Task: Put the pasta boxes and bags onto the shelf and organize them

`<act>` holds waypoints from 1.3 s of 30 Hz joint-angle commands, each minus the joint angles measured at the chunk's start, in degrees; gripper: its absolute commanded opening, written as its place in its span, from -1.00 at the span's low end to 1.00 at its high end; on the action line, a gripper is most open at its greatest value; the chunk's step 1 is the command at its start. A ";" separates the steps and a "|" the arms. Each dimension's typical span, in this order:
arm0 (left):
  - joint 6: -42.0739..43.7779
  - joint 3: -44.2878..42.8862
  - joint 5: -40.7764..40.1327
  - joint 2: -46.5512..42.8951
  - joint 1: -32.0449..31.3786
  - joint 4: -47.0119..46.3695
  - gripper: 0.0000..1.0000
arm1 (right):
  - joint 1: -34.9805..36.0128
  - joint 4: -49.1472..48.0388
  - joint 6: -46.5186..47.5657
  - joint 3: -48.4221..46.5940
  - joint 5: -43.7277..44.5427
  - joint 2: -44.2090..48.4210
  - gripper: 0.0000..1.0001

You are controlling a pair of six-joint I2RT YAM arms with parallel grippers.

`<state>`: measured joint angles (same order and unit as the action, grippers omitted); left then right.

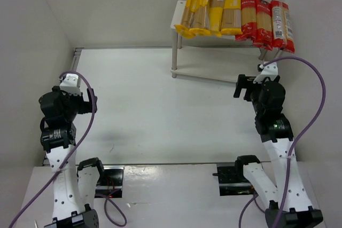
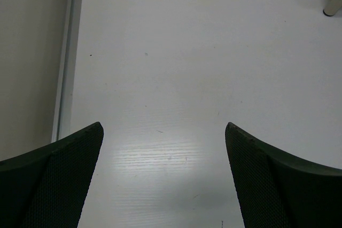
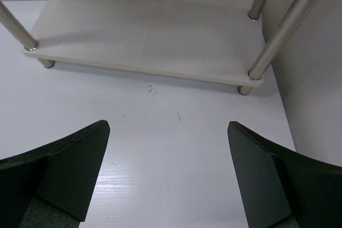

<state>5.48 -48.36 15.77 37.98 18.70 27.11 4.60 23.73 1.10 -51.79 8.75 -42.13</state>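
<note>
the yellow packets [image 1: 209, 13] and red packets [image 1: 266, 22] are lined side by side on the top board of the shelf [image 1: 176, 20], at 1 o'clock on the surface [image 1: 160, 116], yellow toward 9 o'clock, red toward 3 o'clock. the left jaws and right jaws are both spread wide apart, with nothing gripped; the right jaws are pointed toward the lower board [image 3: 149, 36].

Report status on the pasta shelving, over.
Both open, empty: left gripper, right gripper. Yellow packets and red packets lined up on the shelf top tier. No obstruction seen.
</note>
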 commanded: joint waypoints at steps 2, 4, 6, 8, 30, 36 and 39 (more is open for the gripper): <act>-1.26 -0.16 4.62 -0.62 3.53 0.84 1.00 | -8.98 0.35 1.80 0.29 -12.35 1.00 0.99; -1.26 -0.16 5.32 -0.62 4.41 1.36 1.00 | -11.01 2.20 2.32 0.29 -14.54 3.36 0.99; -0.64 -0.16 5.85 -1.23 5.21 1.89 1.00 | -13.73 3.34 3.55 0.98 -17.27 7.38 0.99; -0.12 -0.16 6.55 -2.11 6.52 1.89 1.00 | -15.66 5.09 4.86 1.60 -18.58 10.12 0.99; 2.08 1.51 9.02 -8.09 7.05 2.42 1.00 | -20.60 6.86 6.54 2.75 -23.17 13.65 0.99; 2.08 1.51 9.02 -8.09 7.05 2.42 1.00 | -20.60 6.86 6.54 2.75 -23.17 14.18 0.99; 2.08 1.51 9.02 -8.09 7.05 2.42 1.00 | -20.60 6.86 6.54 2.75 -23.17 14.18 0.99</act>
<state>7.29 -47.07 23.27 30.48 25.36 30.65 -15.64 31.11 7.18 -49.06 -13.98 -28.36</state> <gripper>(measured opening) 1.001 0.993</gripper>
